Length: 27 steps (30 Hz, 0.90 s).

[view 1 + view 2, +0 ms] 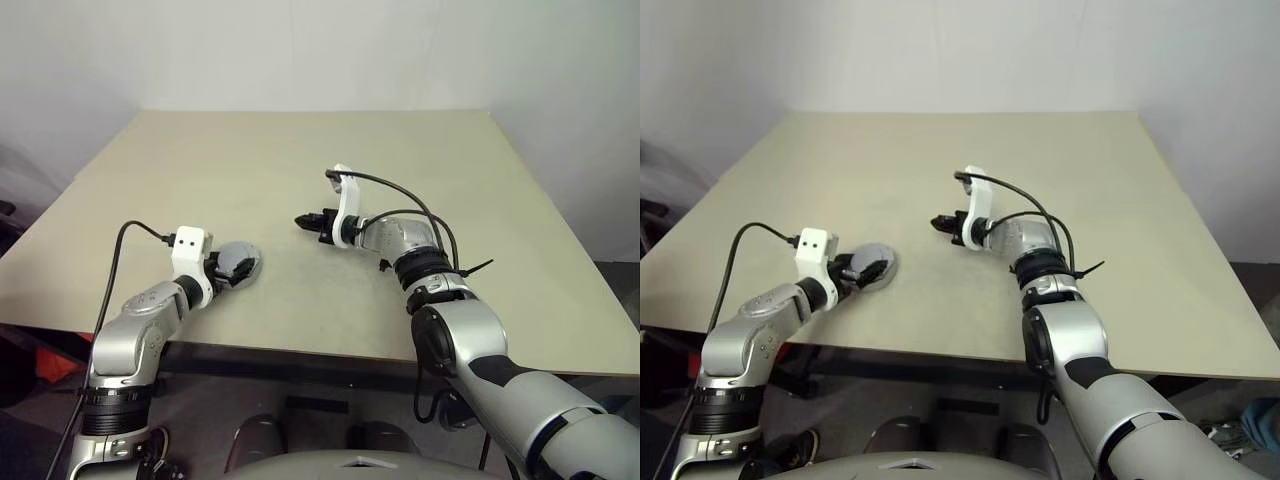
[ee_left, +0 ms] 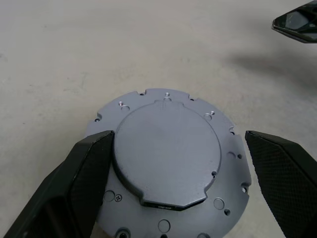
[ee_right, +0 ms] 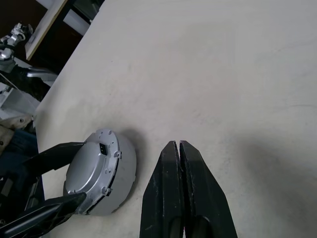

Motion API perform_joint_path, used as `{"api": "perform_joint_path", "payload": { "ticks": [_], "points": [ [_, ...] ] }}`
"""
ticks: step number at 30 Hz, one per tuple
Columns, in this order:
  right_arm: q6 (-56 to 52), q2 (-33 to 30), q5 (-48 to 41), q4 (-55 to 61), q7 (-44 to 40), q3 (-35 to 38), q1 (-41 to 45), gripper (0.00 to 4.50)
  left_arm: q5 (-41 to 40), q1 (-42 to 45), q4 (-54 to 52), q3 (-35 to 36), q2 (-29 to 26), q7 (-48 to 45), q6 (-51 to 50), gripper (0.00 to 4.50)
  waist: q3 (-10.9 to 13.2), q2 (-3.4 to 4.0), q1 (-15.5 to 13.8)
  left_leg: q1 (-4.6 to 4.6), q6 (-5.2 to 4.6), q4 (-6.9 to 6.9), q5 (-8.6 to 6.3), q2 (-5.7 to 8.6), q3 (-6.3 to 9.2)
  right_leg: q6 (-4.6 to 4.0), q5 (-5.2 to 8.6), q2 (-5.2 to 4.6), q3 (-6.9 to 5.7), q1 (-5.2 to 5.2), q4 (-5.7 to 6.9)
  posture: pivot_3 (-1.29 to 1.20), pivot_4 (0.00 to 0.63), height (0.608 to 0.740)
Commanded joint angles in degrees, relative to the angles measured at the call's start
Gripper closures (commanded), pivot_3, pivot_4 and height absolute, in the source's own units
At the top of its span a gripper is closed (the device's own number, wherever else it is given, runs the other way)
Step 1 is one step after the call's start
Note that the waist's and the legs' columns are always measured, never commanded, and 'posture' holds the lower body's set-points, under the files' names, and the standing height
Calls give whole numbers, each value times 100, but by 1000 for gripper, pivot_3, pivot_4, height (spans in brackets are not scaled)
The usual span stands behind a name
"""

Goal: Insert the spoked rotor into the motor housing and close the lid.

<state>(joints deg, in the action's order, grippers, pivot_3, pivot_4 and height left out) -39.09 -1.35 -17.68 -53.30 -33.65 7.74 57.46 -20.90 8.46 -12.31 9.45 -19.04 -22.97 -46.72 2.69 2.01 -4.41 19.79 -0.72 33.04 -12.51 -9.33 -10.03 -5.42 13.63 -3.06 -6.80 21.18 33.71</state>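
Resting on the beige table [image 1: 300, 150], the motor housing [image 2: 168, 168] sits between the 2 black fingers of the left gripper [image 2: 173, 183], near the table's front edge. Its upper face is a flat grey disc with a raised round plate and small holes around the rim, so the lid [image 3: 88, 171] appears to be seated on it already; the spoked rotor and the windings cannot be seen.

The left gripper's jaws are spread wide, 1 finger [image 2: 81, 178] on each side of the housing. That finger lies right against the edge of the raised plate in the left wrist view, though whether it actually touches cannot be told. The other finger [image 2: 285, 176] stands clearly apart from the housing's rim, with bare table showing in the gap.

The right gripper [image 1: 308, 222] hangs above the table with its jaws pressed together and nothing between them. In the right wrist view its 2 fingers [image 3: 181, 198] meet along a thin seam and point across open table, with the housing lying off to 1 side of their tips and well apart from them. From the left wrist view, the tip of the right gripper [image 2: 297, 22] shows beyond the housing, past the open jaws.
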Motion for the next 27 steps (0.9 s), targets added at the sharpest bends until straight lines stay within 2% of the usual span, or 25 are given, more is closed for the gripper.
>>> {"api": "perform_joint_path", "payload": {
  "ticks": [1,2,5,17,27],
  "points": [
    [117,5,8,51,-88,-28,170,4500,-155,-198,133,-88,67,-75,-160,37,0,-1,-2,1,0,0,0,0,0,-1,0,0,0,1,0,0,0,740],
    [124,8,12,44,-86,-30,170,4500,-172,-204,136,-69,77,-73,-147,37,0,-1,-2,3,0,1,0,0,0,-1,-1,0,0,1,0,0,0,740],
    [126,8,23,40,-86,-24,171,4500,-197,-216,133,-40,106,-58,-128,639,1,-1,-3,9,0,4,0,0,0,-2,-1,0,0,5,0,0,0,740],
    [128,-6,56,33,-83,-10,149,4500,-200,-199,164,45,141,-46,-112,4255,3,-6,-176,17,-5,28,-3,6,0,0,-1,-15,-4,-3,4,0,0,740],
    [138,0,44,28,-52,16,163,4500,-245,-144,243,145,202,77,-226,4255,5,-9,-186,7,-4,31,-2,7,4,5,-1,-16,-4,-11,15,0,0,740]
  ]
}}
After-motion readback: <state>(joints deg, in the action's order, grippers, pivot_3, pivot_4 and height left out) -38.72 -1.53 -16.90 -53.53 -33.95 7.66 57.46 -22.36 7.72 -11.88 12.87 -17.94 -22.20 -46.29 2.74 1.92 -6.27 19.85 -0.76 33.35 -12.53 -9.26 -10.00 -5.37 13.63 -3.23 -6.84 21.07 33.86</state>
